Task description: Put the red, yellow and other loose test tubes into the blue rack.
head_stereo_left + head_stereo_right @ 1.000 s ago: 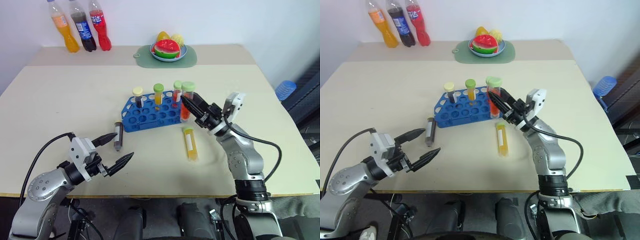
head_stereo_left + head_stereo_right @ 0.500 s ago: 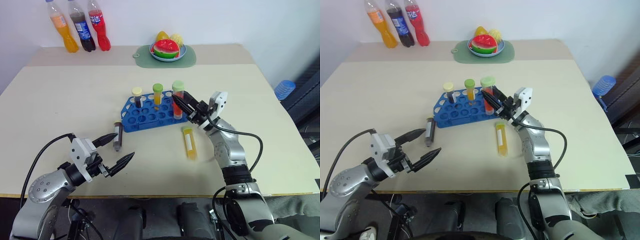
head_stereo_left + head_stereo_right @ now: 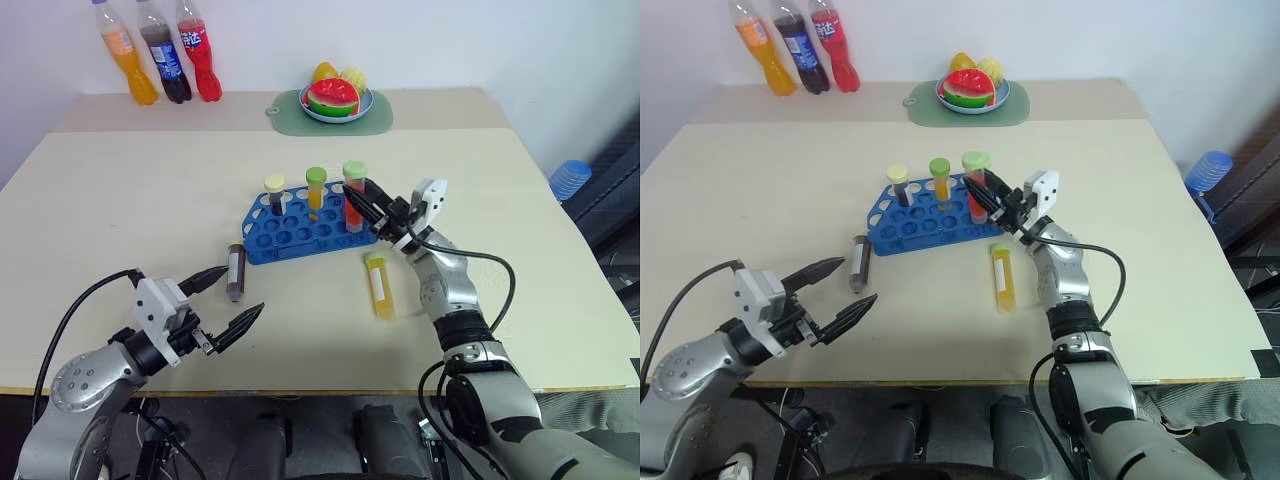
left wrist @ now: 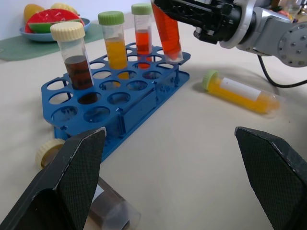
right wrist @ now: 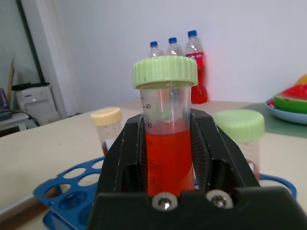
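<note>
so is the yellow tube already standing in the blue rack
No, the yellow tube lies flat on the table, just outside the blue rack.

Rack [image 3: 300,226] glossy blue plastic, smooth. Red tube [image 5: 168,139] clear plastic, matt pale-green ribbed cap, held between matt black plastic right gripper [image 5: 168,165] fingers. Table [image 3: 120,210] matt beige, smooth. Behind rack, bottles [image 3: 160,55] glossy clear plastic; plate [image 3: 338,112] glossy, on matt green mat [image 3: 290,115].

Bare table [image 3: 120,200] lies open left of the blue rack [image 3: 300,230]. Upright tubes crowd the rack's far row; a dark tube [image 3: 236,272] and a yellow tube [image 3: 380,285] lie across the near approach.
</note>
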Robot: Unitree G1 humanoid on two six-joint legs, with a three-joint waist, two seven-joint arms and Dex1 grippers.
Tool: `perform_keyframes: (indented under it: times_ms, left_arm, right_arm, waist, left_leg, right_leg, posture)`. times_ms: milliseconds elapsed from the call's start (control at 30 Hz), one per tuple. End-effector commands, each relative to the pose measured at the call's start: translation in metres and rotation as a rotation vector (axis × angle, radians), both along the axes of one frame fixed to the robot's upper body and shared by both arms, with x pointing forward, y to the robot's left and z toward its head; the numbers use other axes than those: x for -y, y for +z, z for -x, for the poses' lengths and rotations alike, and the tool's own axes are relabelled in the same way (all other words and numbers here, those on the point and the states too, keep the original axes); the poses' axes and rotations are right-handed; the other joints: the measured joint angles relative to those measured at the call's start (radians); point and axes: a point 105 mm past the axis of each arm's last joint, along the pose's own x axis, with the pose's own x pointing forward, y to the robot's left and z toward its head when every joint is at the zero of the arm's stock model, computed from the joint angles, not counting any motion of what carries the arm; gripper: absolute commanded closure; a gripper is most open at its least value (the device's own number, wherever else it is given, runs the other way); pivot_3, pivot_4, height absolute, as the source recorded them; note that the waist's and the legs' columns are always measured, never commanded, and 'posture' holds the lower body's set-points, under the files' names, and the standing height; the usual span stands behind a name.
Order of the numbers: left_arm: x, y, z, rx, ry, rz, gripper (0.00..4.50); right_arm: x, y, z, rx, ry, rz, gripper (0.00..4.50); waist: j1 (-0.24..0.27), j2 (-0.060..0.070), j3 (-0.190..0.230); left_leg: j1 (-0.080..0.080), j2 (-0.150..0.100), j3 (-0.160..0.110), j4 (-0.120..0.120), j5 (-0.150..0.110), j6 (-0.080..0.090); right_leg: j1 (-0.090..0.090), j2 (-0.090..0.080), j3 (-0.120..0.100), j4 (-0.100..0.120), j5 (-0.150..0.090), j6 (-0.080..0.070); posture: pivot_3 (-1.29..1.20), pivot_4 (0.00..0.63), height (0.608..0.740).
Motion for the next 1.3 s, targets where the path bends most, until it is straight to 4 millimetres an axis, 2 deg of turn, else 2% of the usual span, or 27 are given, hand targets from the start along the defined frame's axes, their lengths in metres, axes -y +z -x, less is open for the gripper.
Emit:
perform_keyframes:
  times_ms: [33, 233, 400, 633, 1000, 1200, 1267, 1300]
  left_arm:
    - [0.000, 0.012, 0.003, 0.047, -0.003, -0.001, 0.00]
    - [-0.002, 0.012, 0.004, 0.046, 0.004, -0.006, 0.00]
    - [-0.003, 0.012, 0.004, 0.047, 0.006, -0.008, 0.00]
    - [-0.002, 0.012, 0.001, 0.049, 0.001, -0.008, 0.00]
    - [-0.003, 0.013, -0.002, 0.051, -0.007, -0.016, 0.00]
    - [-0.003, 0.012, 0.000, 0.048, -0.001, -0.014, 0.00]
    - [-0.002, 0.012, 0.000, 0.048, -0.002, -0.011, 0.00]
    - [-0.002, 0.012, -0.001, 0.047, -0.002, -0.010, 0.00]
  right_arm:
    - [0.006, 0.001, -0.005, 0.020, -0.033, 0.003, 3.73]
    - [0.016, 0.000, -0.010, 0.023, -0.067, 0.006, 3.73]
    - [0.019, -0.008, -0.004, 0.015, -0.062, 0.020, 3.73]
    - [0.009, -0.017, 0.006, 0.007, -0.037, 0.018, 3.73]
    - [0.004, -0.021, -0.010, -0.017, -0.074, 0.045, 3.73]
    - [0.004, -0.023, -0.008, -0.029, -0.053, 0.006, 3.73]
    - [0.004, -0.021, -0.005, -0.024, -0.033, -0.019, 2.66]
    - [0.004, -0.020, -0.004, -0.012, -0.031, -0.016, 2.32]
  waist:
    - [0.000, 0.000, 0.000]
    - [0.000, 0.000, 0.000]
    - [0.000, 0.000, 0.000]
    - [0.001, 0.000, 0.000]
    - [-0.003, 0.000, 0.000]
    - [-0.010, 0.000, 0.000]
    - [-0.013, 0.000, 0.000]
    - [-0.014, 0.000, 0.000]
  left_leg:
    - [0.000, 0.000, 0.000, 0.000, 0.000, 0.000]
    - [0.000, 0.000, 0.000, 0.000, 0.000, 0.000]
    - [0.000, 0.000, 0.000, 0.000, 0.000, 0.000]
    - [0.001, 0.000, 0.000, 0.001, 0.000, 0.000]
    - [0.002, 0.000, 0.000, 0.001, 0.000, 0.000]
    - [0.002, 0.000, 0.000, 0.001, 0.000, -0.001]
    - [0.002, 0.000, 0.000, 0.001, 0.000, -0.001]
    - [0.002, 0.000, 0.000, 0.001, 0.000, -0.001]
  right_leg:
    - [0.000, 0.000, 0.000, 0.000, 0.000, 0.000]
    - [0.001, 0.000, 0.000, 0.000, 0.000, 0.000]
    - [0.001, 0.000, 0.000, 0.000, 0.000, 0.000]
    - [0.001, 0.000, 0.000, 0.001, 0.000, 0.000]
    - [0.001, 0.001, 0.000, 0.002, 0.000, 0.000]
    - [0.001, 0.001, 0.000, 0.004, 0.000, 0.000]
    - [0.001, 0.001, 0.000, 0.004, 0.000, 0.000]
    - [0.001, 0.001, 0.000, 0.004, 0.000, 0.000]
  posture:
    - [0.00, 0.150, 0.740]
    - [0.00, 0.150, 0.740]
    - [0.00, 0.150, 0.740]
    - [0.00, 0.150, 0.740]
    - [0.00, 0.150, 0.740]
    - [0.00, 0.150, 0.740]
    - [0.00, 0.150, 0.740]
    - [0.00, 0.150, 0.740]
